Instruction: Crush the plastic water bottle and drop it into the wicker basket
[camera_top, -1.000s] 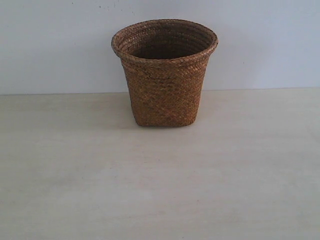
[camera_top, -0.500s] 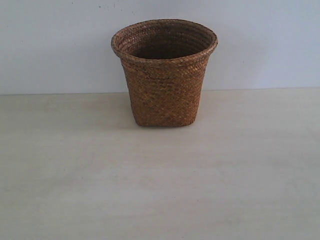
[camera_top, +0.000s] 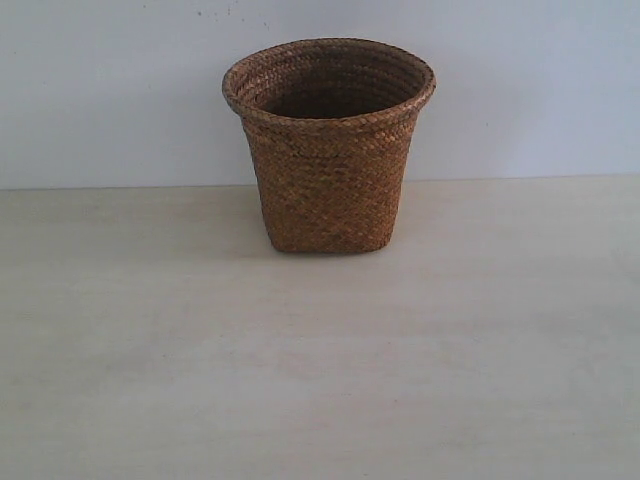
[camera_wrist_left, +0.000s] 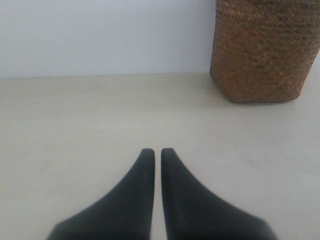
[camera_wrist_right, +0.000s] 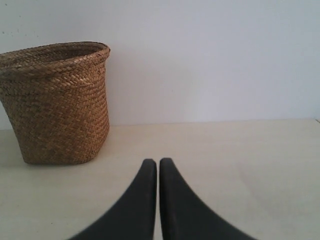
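The brown wicker basket (camera_top: 330, 150) stands upright at the back middle of the pale table, near the wall. It also shows in the left wrist view as the wicker basket (camera_wrist_left: 265, 50) and in the right wrist view as the wicker basket (camera_wrist_right: 55, 105). No plastic water bottle shows in any view. My left gripper (camera_wrist_left: 157, 151) is shut with nothing between its black fingers, high over the table and well short of the basket. My right gripper (camera_wrist_right: 158, 161) is likewise shut and empty. Neither gripper appears in the exterior view.
The pale wooden table (camera_top: 320, 360) stretches in front of and to both sides of the basket. A plain light wall (camera_top: 520, 80) rises right behind it. Nothing else stands on the table in these views.
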